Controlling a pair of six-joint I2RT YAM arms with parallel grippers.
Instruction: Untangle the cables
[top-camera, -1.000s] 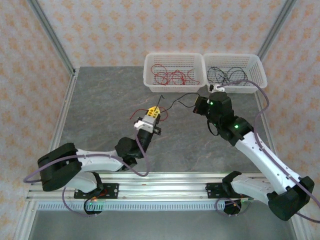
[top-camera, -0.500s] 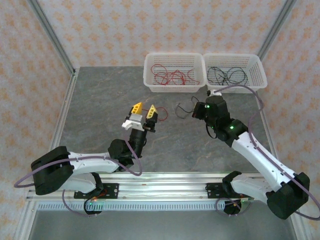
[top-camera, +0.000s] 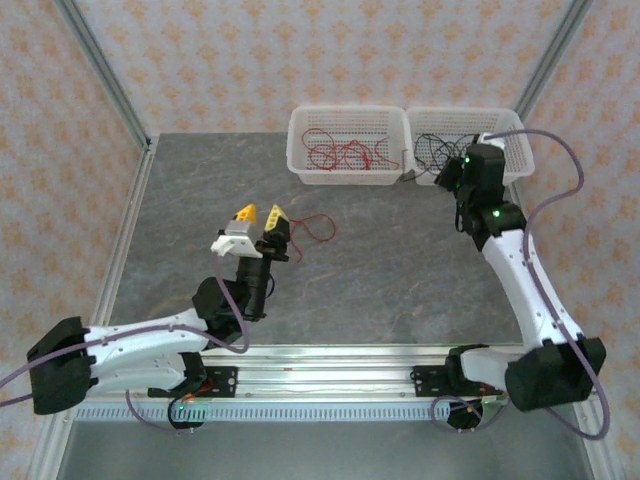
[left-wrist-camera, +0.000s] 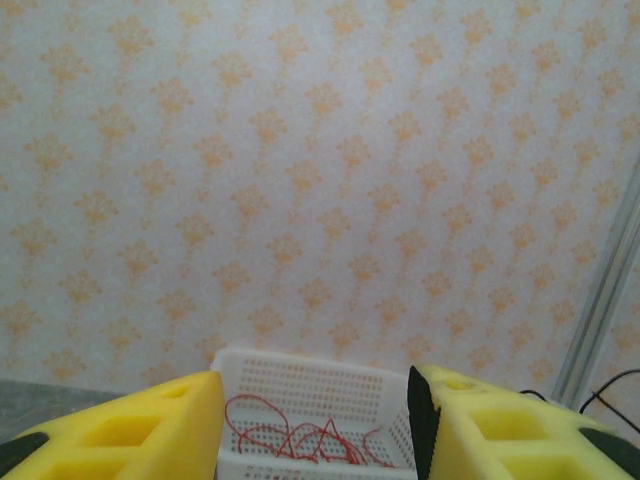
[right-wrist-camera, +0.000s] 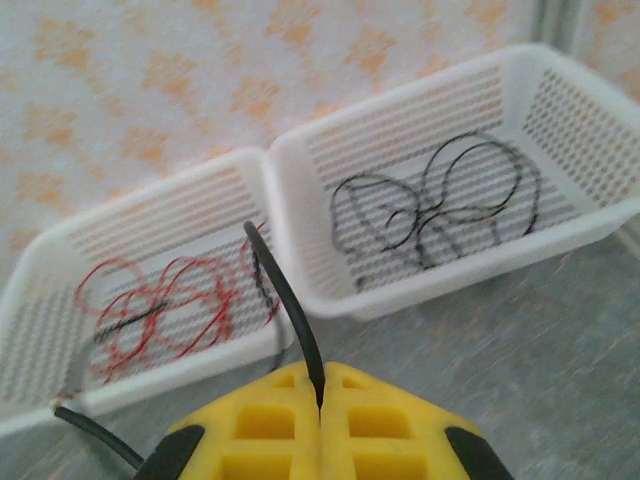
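Holding one black cable at the baskets, with a red one loose on the table.
We keep our right gripper (right-wrist-camera: 320, 385) pressed together on a thin, stiffly curved black cable (right-wrist-camera: 288, 290), near the corner of the perforated white plastic basket (top-camera: 512, 130) where curly black strands (top-camera: 455, 152) lie. Our left gripper (top-camera: 258, 214) hangs with its blocky yellow fingers apart, grasping nothing, above the grey stone-patterned table (top-camera: 400, 280). A looped red cable (top-camera: 318, 226) lies on the table just beside it, and more red strands (top-camera: 345, 155) curl in the neighbouring basket (top-camera: 300, 125).
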